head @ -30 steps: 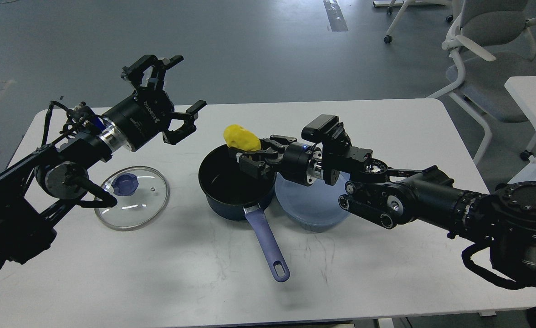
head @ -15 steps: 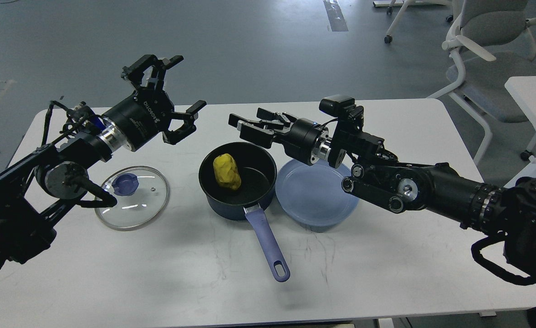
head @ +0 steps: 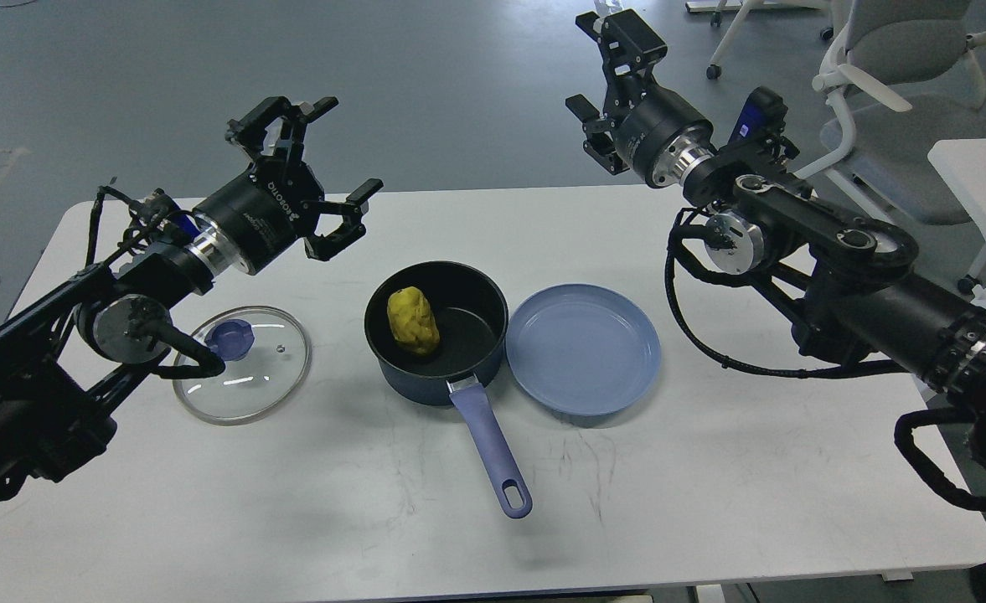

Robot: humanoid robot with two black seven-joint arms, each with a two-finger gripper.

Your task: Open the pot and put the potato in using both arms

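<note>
A dark blue pot point(head: 436, 335) with a purple-blue handle stands open at the table's middle. A yellow potato point(head: 413, 321) lies inside it, on the left of the pot's floor. The glass lid point(head: 242, 362) with a blue knob lies flat on the table left of the pot. My left gripper point(head: 318, 159) is open and empty, held above the table's back left, up and left of the pot. My right gripper point(head: 603, 59) is open and empty, raised high behind the table's far edge, well clear of the pot.
A light blue plate point(head: 583, 347) lies on the white table point(head: 627, 486) right of the pot, touching it. The pot's handle points toward the front edge. Office chairs point(head: 886, 109) and another white table point(head: 983, 193) stand at the right back.
The potato left my right gripper and dropped into the pot. The right gripper rose and drew back toward the table's far edge. The left arm barely moved.
</note>
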